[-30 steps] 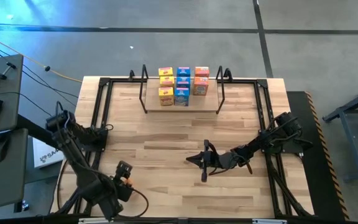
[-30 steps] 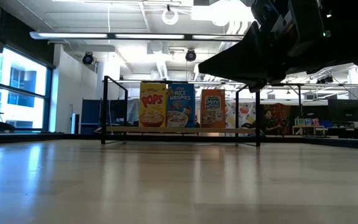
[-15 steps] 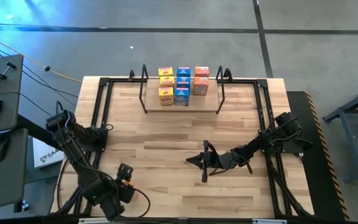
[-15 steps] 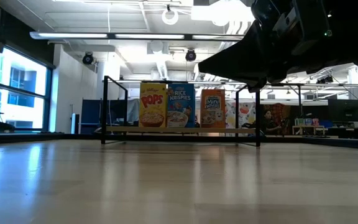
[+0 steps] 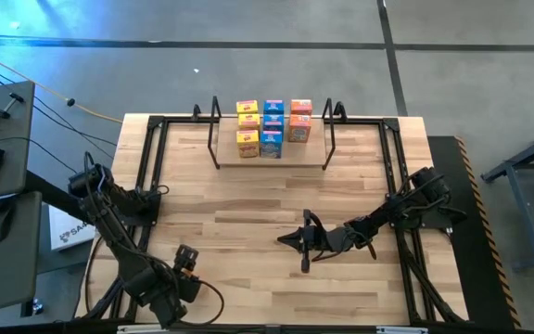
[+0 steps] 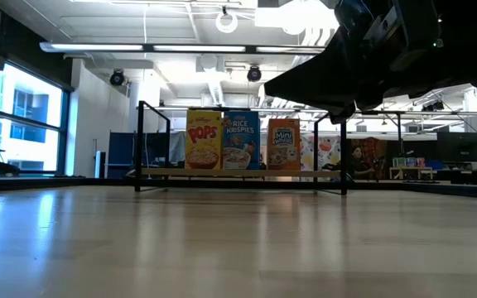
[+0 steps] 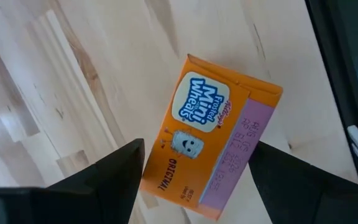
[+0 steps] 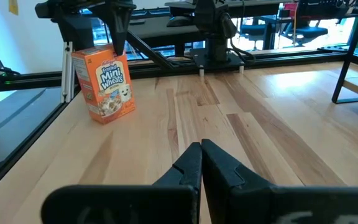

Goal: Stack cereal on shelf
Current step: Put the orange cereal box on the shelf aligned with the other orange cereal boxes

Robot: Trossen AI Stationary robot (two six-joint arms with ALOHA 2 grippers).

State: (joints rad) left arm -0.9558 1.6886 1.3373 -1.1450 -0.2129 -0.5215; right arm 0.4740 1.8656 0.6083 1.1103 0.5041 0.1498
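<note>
Eight cereal boxes [image 5: 271, 127] are standing on the shelf [image 5: 272, 158] at the far middle of the table [image 5: 248, 223], ranged in three columns by colour: yellow at left, blue in the centre, orange at right. One more orange box [image 8: 105, 84] is standing upright on the bare tabletop at the near left corner, well apart from the shelf. The left gripper [image 7: 194, 168] is hovering directly above that box with its jaws spread wide on either side of it, and is gripping nothing; the spacing suggests it is lining up to close on the box. The right gripper [image 5: 288, 239] is resting low over the middle of the table with its fingers pressed shut and holding nothing, evidently parked clear of the left arm's working area. In my judgement, the orange column is awaiting this last box to finish the stack
</note>
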